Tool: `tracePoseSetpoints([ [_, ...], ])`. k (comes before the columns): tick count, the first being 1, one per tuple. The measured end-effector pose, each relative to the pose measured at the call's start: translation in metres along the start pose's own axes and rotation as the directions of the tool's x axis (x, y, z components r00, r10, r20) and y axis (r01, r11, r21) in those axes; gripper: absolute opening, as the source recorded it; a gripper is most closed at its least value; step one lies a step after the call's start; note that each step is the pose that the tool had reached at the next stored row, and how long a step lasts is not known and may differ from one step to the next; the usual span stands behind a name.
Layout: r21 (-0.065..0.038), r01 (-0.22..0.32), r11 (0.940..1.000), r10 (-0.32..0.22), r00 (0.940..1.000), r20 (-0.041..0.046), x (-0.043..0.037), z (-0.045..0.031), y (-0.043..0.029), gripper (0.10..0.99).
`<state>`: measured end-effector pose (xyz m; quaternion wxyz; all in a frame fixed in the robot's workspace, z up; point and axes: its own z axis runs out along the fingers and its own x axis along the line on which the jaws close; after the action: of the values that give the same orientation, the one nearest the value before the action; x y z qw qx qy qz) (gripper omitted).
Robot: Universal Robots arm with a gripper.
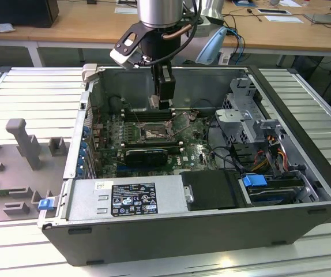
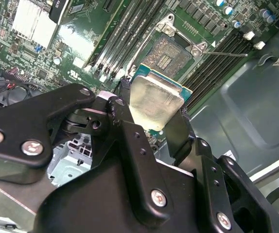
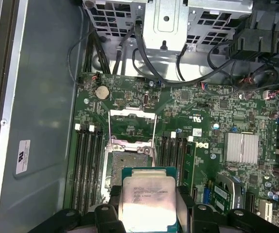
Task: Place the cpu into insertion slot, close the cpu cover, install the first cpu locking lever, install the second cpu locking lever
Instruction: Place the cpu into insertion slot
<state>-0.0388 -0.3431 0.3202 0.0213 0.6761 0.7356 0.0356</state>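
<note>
Second wrist view | tool (image 2: 153, 115) clenched on cpu (image 2: 156, 97) | cpu hovers over bare insertion slot (image 2: 170, 54), not touching | first wrist view: cpu cover (image 3: 132, 116) stands open beside slot

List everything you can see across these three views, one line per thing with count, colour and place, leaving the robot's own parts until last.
computer case: one, dark grey, lying open on the slatted metal table.
insertion slot: one, grey-gold in a silver frame, uncovered, on the green motherboard.
cpu cover: one, silver, swung open beside the slot.
memory slots: two banks, black, either side of the slot.
power supply: one, silver with a black label, along the case's near wall in the exterior view.
coin cell: one, silver, on the motherboard.
cpu: one, silvery-beige, held above the motherboard, not yet in the slot.
gripper: one, black, shut on the cpu.
</note>
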Motion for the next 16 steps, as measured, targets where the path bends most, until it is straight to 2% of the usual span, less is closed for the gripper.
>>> tracePoseSetpoints([
  [2, 0.0, -0.009, 1.0, 0.009, 1.0, 0.0006, -0.0001, 0.0023, -0.0002, 0.525],
  [3, -0.001, -0.032, 0.9995, 0.032, 0.9995, 0.0027, -0.0001, 0.0046, -0.0003, 0.525],
  [6, -0.001, -0.055, 0.9985, 0.055, 0.9985, 0.0082, 0.0003, 0.0082, -0.0007, 0.525],
  [9, -0.001, -0.055, 0.9985, 0.055, 0.9985, 0.0083, 0.0005, 0.0139, -0.001, 0.525],
  [16, -0.001, -0.055, 0.9985, 0.055, 0.9985, 0.0083, 0.0004, 0.0175, -0.0013, 0.525],
])
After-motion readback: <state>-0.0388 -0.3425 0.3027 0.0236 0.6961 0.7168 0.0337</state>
